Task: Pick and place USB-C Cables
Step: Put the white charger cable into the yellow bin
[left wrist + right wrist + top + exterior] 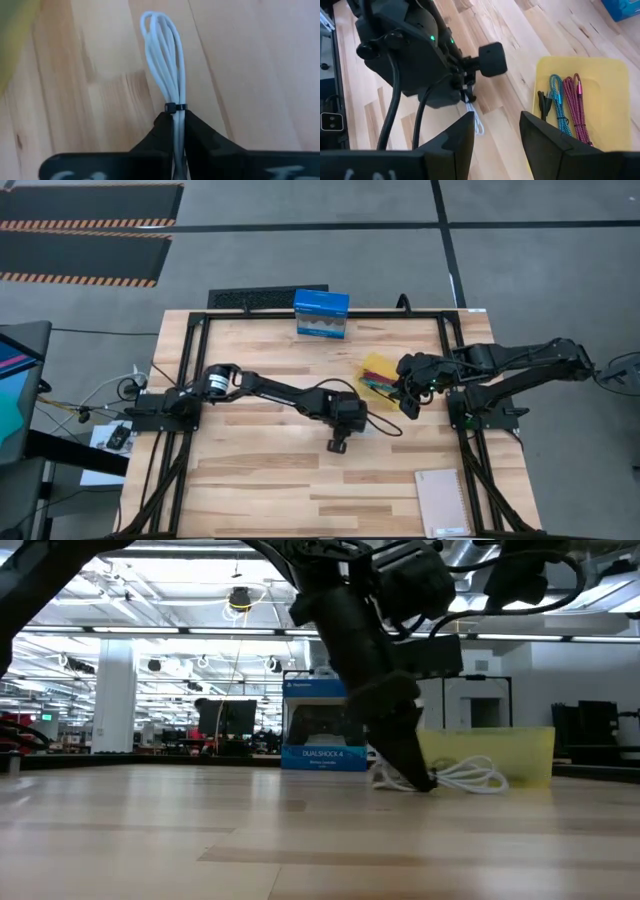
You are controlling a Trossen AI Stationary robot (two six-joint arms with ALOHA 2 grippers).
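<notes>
On the table, left fingers (162,137) around white cable (165,60)

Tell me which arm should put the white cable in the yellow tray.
Left. The left gripper is already shut on the white cable, beside the yellow tray. The right gripper hovers open and empty near the tray.

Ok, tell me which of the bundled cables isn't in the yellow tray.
The white bundled cable: it lies on the bare wooden table, pinched by the left gripper. The teal, maroon and black cables lie in the yellow tray.
</notes>
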